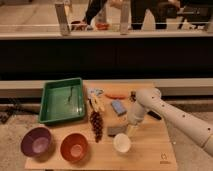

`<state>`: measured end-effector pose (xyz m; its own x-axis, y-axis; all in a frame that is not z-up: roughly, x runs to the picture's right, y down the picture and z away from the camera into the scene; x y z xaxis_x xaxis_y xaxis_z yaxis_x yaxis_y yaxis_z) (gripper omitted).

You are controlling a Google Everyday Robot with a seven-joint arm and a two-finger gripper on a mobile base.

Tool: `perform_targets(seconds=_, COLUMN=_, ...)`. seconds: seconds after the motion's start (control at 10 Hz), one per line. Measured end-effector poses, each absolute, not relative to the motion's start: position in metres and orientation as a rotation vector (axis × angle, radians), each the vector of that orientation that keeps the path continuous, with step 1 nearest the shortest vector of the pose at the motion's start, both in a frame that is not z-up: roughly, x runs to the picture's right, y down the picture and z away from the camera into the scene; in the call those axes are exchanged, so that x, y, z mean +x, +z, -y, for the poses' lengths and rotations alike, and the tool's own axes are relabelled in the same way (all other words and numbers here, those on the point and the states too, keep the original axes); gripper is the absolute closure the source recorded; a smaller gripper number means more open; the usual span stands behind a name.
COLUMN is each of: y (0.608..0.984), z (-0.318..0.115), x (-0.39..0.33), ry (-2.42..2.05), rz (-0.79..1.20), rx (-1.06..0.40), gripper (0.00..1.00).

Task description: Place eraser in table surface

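The fingers (131, 129) of the gripper (130, 131) point down at the tabletop (150, 150), just beside the right end of the eraser (114, 131). Whether they are spread or closed, and whether they have hold of anything, cannot be told.

Nearest the camera, along the front edge of the light wooden tabletop, stand a purple bowl (36, 142) at the left, an orange bowl (75, 147) beside it, and a white cup (122, 143) further right. A small dark mark (163, 160) sits near the front right corner.

Just behind the cup, the eraser, a flat grey block, lies on the wood. To its left lies a long, dark, bumpy cluster (95, 125). The white arm (170, 117) reaches in from the right edge and bends down to the gripper above the eraser's right end.

Further back lies a blue block (118, 107), near the middle, with a yellowish object (95, 103) to its left. A green tray (62, 100) fills the back left part of the tabletop. Near the back edge lies a thin orange object (116, 95).

Behind the tabletop runs a dark wall (105, 60), and above it a bright floor where the legs of people (145, 12) stand.
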<state>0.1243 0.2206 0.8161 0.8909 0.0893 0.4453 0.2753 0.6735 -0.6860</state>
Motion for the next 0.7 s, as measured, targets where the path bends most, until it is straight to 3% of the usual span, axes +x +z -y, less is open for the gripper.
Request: perform_targets(seconds=0.7, y=0.813, z=-0.2149, x=0.123, ry=-0.122, rz=0.481, rx=-0.845, gripper=0.2)
